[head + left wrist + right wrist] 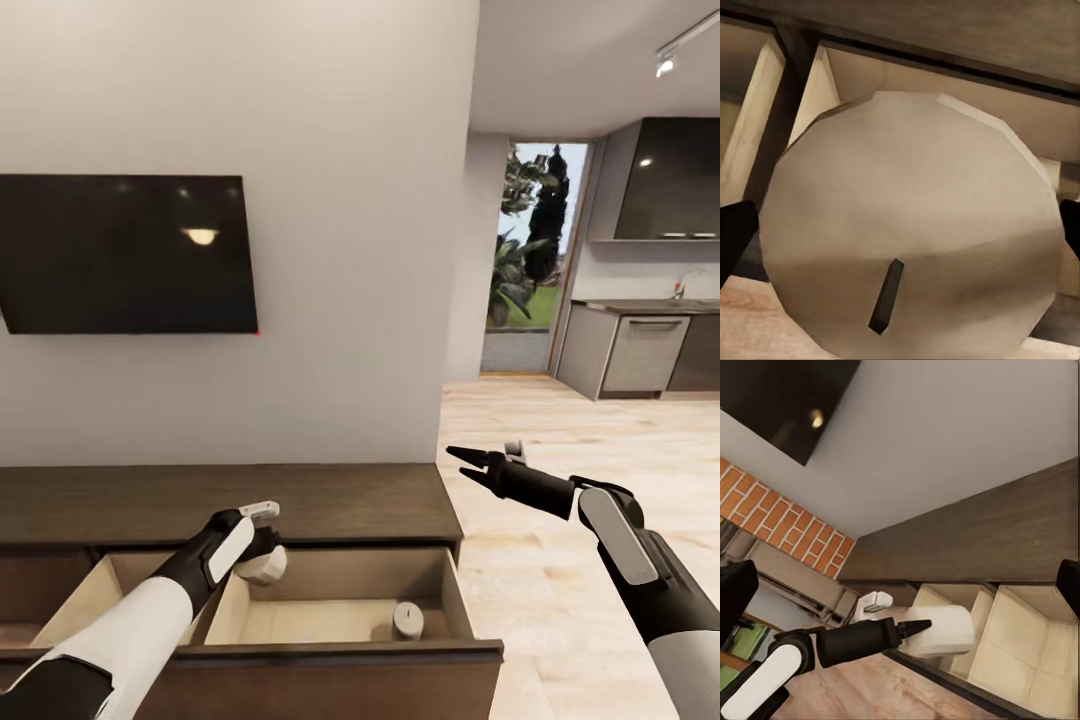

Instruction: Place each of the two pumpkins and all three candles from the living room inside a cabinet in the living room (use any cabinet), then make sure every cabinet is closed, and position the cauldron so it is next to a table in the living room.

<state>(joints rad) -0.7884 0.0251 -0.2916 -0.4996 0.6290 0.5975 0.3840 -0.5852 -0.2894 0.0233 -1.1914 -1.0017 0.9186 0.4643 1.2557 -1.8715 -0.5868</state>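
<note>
Your left gripper (262, 555) clamps a stubby beige candle (264, 566) over the open pale-lined drawer (330, 620); lower, release. Right gripper (462, 463) gapes empty.

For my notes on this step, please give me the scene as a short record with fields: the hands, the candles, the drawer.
left hand: shut on a candle, held above the open drawer
held candle: beige cylinder, dark wick visible in the left wrist view
right hand: open, nothing in it, over the wooden floor to the right of the cabinet
cabinet: low, dark brown, against the wall under the TV
open drawer: pulled out, pale interior
candle in drawer: one, upright, near the front right corner
pumpkins: cannot tell
</note>
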